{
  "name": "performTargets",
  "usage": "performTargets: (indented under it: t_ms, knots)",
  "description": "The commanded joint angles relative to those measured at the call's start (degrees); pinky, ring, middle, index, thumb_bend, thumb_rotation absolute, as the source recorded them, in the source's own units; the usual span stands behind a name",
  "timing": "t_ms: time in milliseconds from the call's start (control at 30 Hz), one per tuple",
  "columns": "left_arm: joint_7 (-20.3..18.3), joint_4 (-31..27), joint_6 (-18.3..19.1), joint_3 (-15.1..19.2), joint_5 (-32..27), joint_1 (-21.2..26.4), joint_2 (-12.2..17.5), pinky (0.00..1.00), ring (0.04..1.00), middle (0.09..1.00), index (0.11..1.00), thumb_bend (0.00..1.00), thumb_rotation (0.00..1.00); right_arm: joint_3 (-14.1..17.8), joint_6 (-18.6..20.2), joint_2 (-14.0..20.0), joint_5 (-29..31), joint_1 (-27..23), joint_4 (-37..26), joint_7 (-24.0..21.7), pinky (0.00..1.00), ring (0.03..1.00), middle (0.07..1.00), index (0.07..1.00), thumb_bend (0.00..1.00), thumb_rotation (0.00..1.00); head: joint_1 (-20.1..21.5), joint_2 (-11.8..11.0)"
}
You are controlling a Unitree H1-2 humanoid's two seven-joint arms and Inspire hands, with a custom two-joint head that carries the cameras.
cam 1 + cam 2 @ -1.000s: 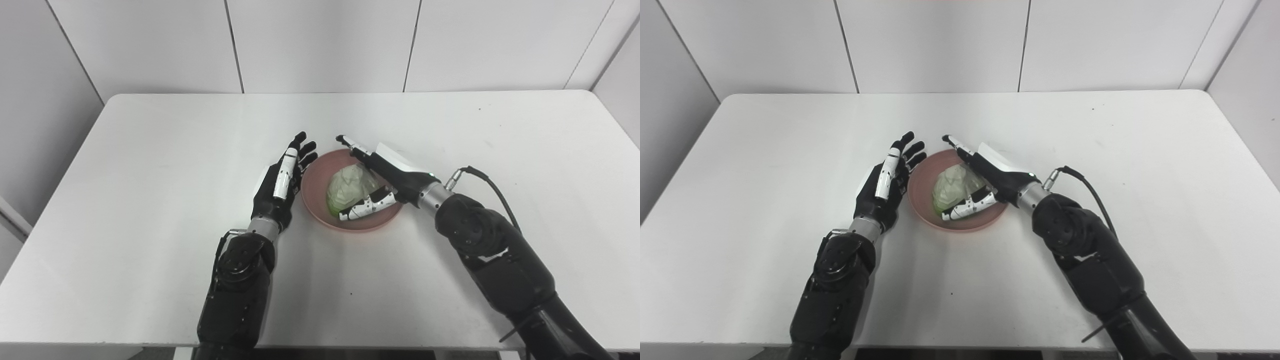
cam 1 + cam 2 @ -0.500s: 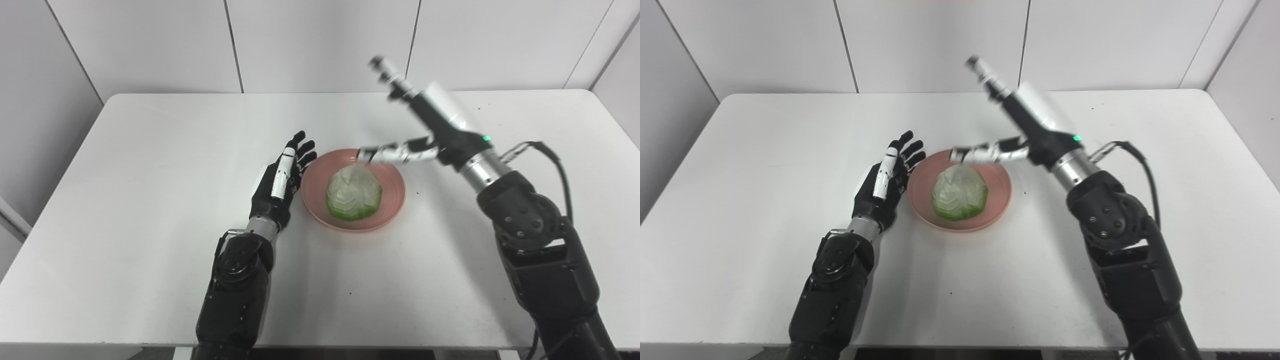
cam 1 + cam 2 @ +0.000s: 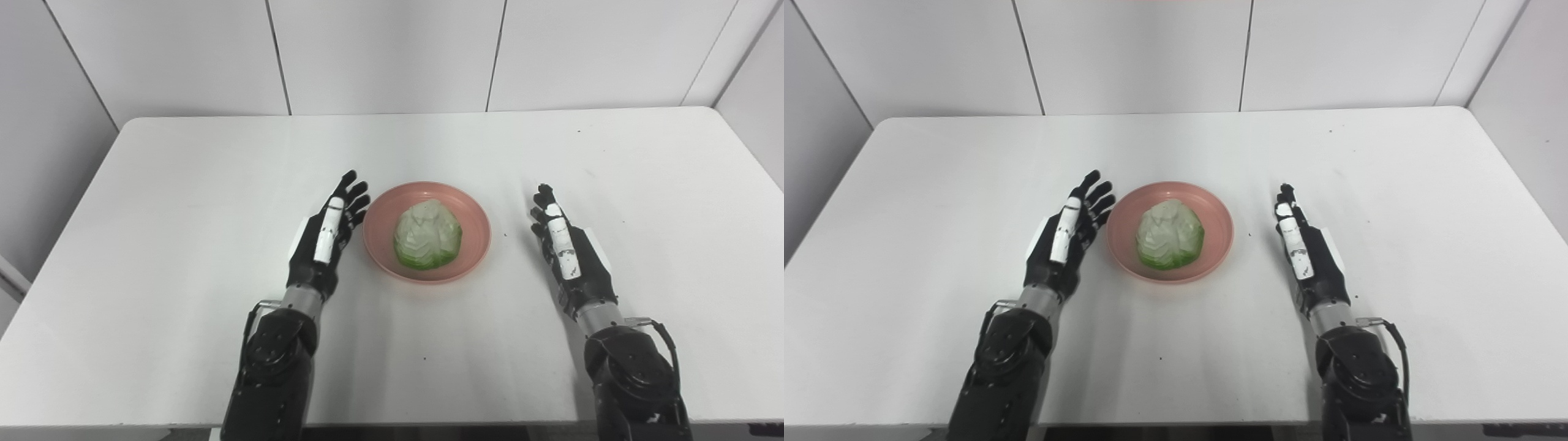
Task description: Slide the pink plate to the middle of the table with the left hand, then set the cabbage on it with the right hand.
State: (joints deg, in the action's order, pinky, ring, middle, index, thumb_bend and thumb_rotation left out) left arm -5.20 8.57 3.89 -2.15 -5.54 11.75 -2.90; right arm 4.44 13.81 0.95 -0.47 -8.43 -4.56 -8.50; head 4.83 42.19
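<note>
Pink plate (image 3: 474,229) sits approx centre frame on white bench (image 3: 184,184); cabbage (image 3: 427,235) rests on it; left robot hand (image 3: 323,236) and right robot hand (image 3: 566,248) flank it, both open, holding nothing; task looks complete, nothing left.

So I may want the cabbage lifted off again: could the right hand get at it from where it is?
Probably yes: the right hand is open beside the pink plate, and nothing lies between it and the cabbage.
</note>
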Motion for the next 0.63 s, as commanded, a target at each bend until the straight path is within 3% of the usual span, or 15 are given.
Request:
performTargets:
  t_ms: [0, 33, 67, 267, 600]
  knots:
    - [0.61, -0.63, 1.57, -0.16, 0.75, -2.15, 0.2, 0.89, 0.903, 0.912, 0.915, 0.44, 1.0, -1.18, -3.91, -0.56, -0.19, 0.1, 0.7, 1.05, 1.0, 1.0, 1.0, 1.0, 0.81, 1.0, -0.23, -0.11]
    - [0.54, -1.33, 1.59, -0.26, 0.87, -2.86, 0.26, 0.89, 0.903, 0.912, 0.915, 0.44, 1.0, -1.43, -4.12, -0.7, -0.51, 0.39, 0.73, 1.68, 1.0, 1.0, 1.0, 1.0, 0.78, 1.0, -0.45, -0.2]
    - [0.48, -1.8, 1.62, -0.31, 0.97, -3.32, 0.3, 0.89, 0.903, 0.912, 0.915, 0.44, 1.0, -1.66, -4.21, -0.74, -0.64, 0.56, 0.73, 2.16, 1.0, 1.0, 1.0, 1.0, 0.66, 1.0, -0.45, -0.2]
    - [0.29, -2.85, 1.96, -0.37, 1.05, -4.23, 0.39, 0.89, 0.904, 0.914, 0.917, 0.43, 1.0, -2.13, -6.22, -0.21, 0.63, 0.57, 2.1, 3.01, 1.0, 1.0, 1.0, 1.0, 0.43, 1.0, -0.37, -0.23]
    - [0.6, -1.79, 1.81, -0.04, 1.06, -3.6, 0.27, 0.89, 0.904, 0.916, 0.918, 0.43, 1.0, -2.54, -7.99, 0.9, 1.92, 0.56, 3.27, 2.67, 1.0, 1.0, 1.0, 1.0, 0.41, 1.0, -1.34, -0.41]
